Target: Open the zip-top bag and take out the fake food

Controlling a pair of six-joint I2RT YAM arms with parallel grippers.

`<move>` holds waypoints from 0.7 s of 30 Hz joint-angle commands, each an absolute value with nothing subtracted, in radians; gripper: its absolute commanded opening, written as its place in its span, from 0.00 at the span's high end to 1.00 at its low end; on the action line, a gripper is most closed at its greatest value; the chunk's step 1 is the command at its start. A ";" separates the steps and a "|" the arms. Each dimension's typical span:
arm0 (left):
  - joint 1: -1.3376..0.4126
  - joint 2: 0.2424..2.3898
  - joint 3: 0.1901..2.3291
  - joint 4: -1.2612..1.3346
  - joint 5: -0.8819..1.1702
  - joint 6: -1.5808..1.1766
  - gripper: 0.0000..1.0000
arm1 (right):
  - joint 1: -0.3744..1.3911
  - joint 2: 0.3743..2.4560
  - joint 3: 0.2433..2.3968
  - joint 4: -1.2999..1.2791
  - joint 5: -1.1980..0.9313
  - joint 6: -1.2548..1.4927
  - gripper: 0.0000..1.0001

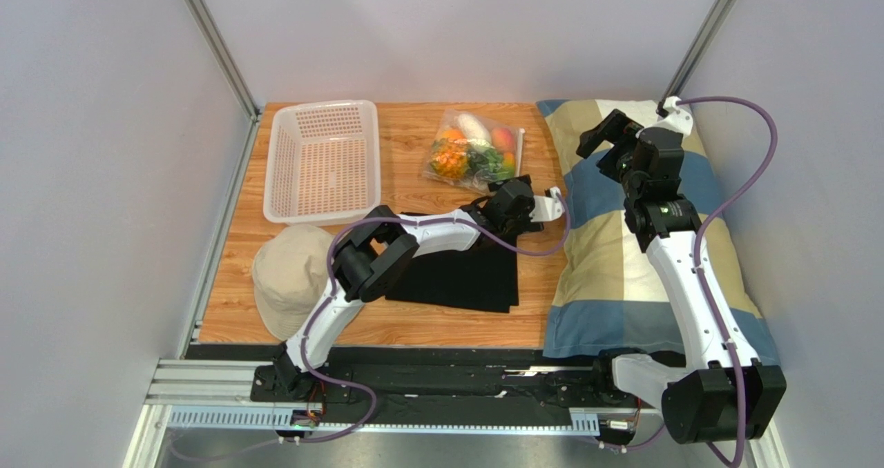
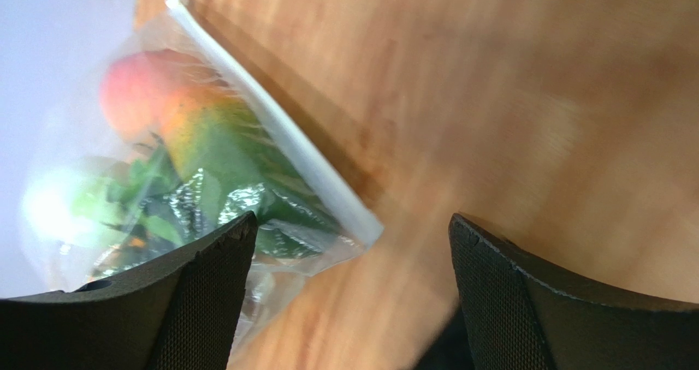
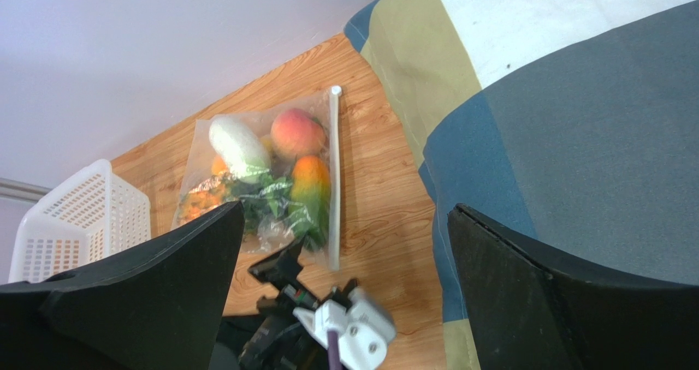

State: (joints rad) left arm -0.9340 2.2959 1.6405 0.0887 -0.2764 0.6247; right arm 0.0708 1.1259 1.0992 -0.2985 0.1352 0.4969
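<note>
A wooden worktop (image 1: pixel 410 137), seen from above, sits between pale walls with two robot arms bolted at its near edge.

A large checked pillow (image 1: pixel 602 251) in blue, tan and white covers the right side. The right arm reaches up over it.

A folded black cloth (image 1: pixel 467 276) lies near the middle, and the left arm stretches across it towards the far edge.

A white perforated basket (image 1: pixel 324 107) stands at the far left. A beige hat (image 1: pixel 285 282) rests at the near left, beside the left arm.

The zip-top bag (image 1: pixel 475 147) lies flat on the worktop at the far edge, between the basket and the pillow. Its white zip strip (image 3: pixel 334 182) runs along the side nearest the pillow.

The fake food (image 1: pixel 472 155) is all inside the bag. The right wrist view shows a peach, an orange-green mango, a white piece, green leaves and an orange piece.

The left pincer (image 2: pixel 351 227) hovers just beside the bag's near corner, at one end of the zip strip. Its jaws are apart and hold nothing.

The right pincer (image 3: pixel 344 210) hangs above the pillow, well apart from the bag. Its jaws are also spread wide and hold nothing.
</note>
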 commanded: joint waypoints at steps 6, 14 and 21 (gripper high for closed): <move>-0.908 2.427 1.864 0.021 -0.440 0.692 0.21 | 0.074 1.060 1.054 -0.196 0.091 0.499 0.00; -0.896 2.457 1.921 0.073 -0.545 0.712 0.63 | 0.072 1.095 1.057 -0.186 0.054 0.506 0.00; -0.894 2.425 1.885 0.159 -0.546 0.707 1.00 | 0.075 1.129 1.060 -0.172 0.014 0.511 0.00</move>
State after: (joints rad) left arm -0.9005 2.4557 1.8820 0.0708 -0.5232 0.7052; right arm 0.0708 1.1122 1.0580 -0.2306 0.0387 0.5041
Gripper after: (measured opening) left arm 0.002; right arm 0.997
